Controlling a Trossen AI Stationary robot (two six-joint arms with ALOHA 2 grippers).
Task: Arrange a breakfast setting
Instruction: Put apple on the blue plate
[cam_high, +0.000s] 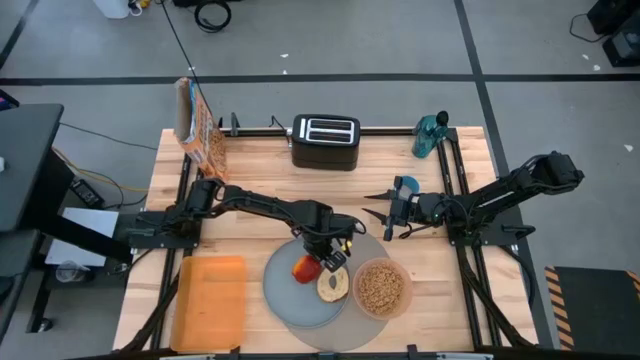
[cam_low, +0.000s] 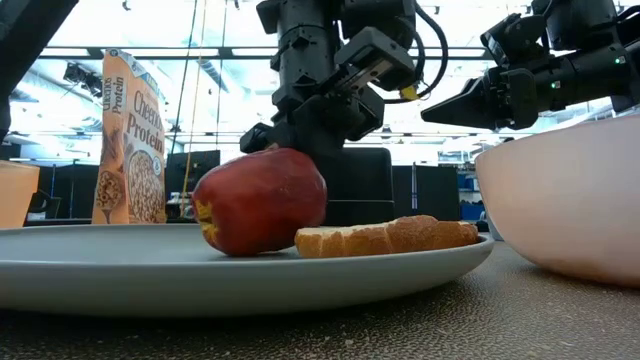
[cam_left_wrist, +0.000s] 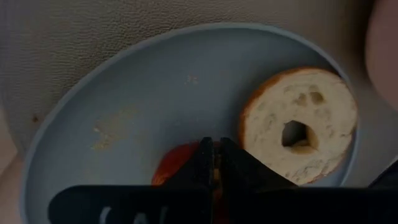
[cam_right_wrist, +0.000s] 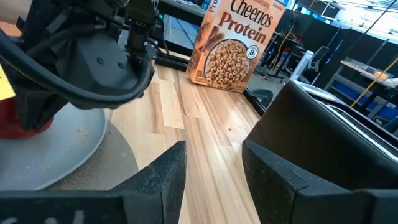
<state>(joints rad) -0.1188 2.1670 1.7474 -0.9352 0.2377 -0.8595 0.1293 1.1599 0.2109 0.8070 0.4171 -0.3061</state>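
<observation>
- Wooden table (cam_high: 260, 165) carries the setting near its front edge: a round grey mat (cam_high: 372, 245), a grey plate (cam_high: 280, 290) on it, a pink bowl (cam_high: 381, 287) of cereal just beside the plate.
- Apple (cam_high: 305, 268) and bagel (cam_high: 333, 286) lie on the plate, touching or nearly so in the low view.
- I see no spoon in any view.
- Left gripper (cam_high: 335, 258) sits directly over the plate, between apple and bagel. In its wrist view the fingers (cam_left_wrist: 202, 165) are pressed together with nothing between them; the apple (cam_left_wrist: 177, 168) shows just beyond their tips.
- Right gripper (cam_high: 385, 215) waits above the table to the right of the mat, fingers (cam_right_wrist: 165, 177) parted, empty.
- Handling, apple (cam_low: 262, 200): I judge it firm, fairly heavy, smooth-skinned and liable to roll. I would take it across its widest part, jaws well parted first.
- Handling, bagel (cam_low: 390, 237): I judge it light, soft and crushable. It lies flat, cut face up. I would grip across the ring's rim, or one finger through the hole (cam_left_wrist: 295, 134), with light force.
- Bowl (cam_low: 570, 195): loaded with loose cereal, so I would keep it level; a grip on the rim is the likely hold.
</observation>
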